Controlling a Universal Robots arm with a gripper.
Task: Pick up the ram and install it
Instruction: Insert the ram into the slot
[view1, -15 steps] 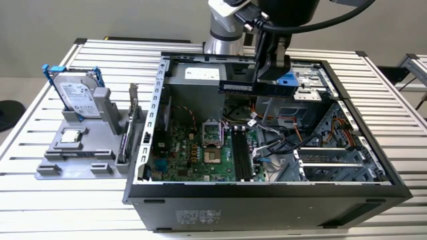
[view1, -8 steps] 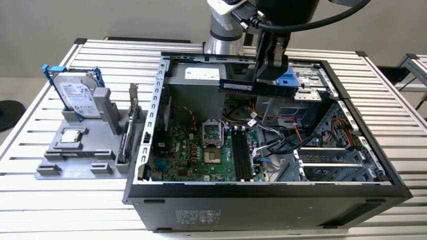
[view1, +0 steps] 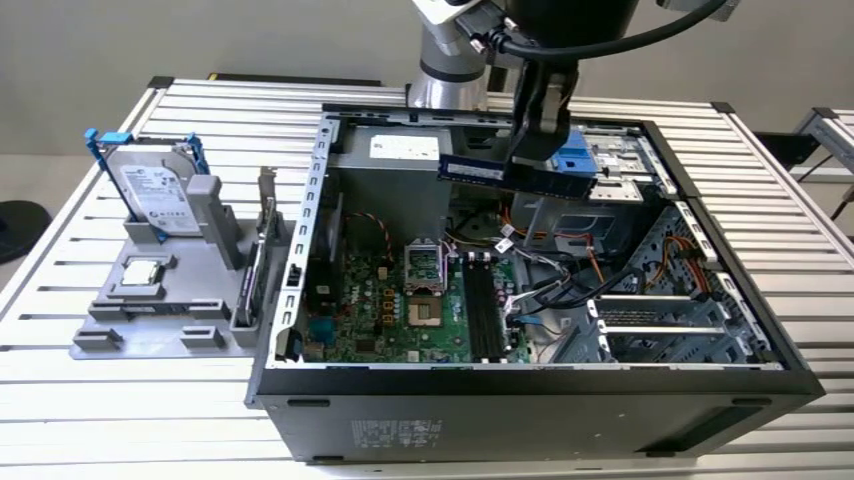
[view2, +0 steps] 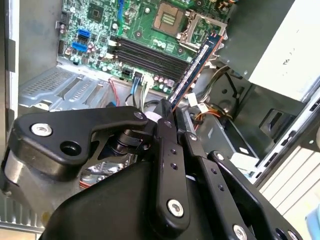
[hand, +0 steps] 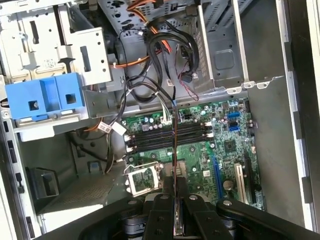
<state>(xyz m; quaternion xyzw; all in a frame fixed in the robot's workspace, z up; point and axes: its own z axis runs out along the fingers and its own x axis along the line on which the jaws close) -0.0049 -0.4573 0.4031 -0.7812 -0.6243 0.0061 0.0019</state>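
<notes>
Ram (view1: 497, 170) pinched edge-on between jaws, held level above open computer case (view1: 534, 410), over motherboard (view1: 387, 290).

The ram (view1: 474, 168) is dark blue, the fingers (view2: 167, 160) black, the motherboard (hand: 225, 145) green, the drive bracket (hand: 45, 97) bright blue.

My gripper (view2: 168, 109) is smooth, semi-glossy black, with shiny metal screw heads in its fingers (view2: 167, 165). The ram (view2: 195, 70) I hold is a thin dark blue board with matt black chips. The case (view1: 534, 395) is matt black outside and dull grey sheet metal inside. Its motherboard (hand: 220, 145) is glossy green, and the drive caddy (hand: 42, 97) is smooth blue plastic. The table (view1: 107, 400) is ribbed, satiny pale metal. Near its edge on the exterior view's left, a matt grey plastic holder (view1: 160, 300) carries a silvery hard drive (view1: 154, 195).
</notes>
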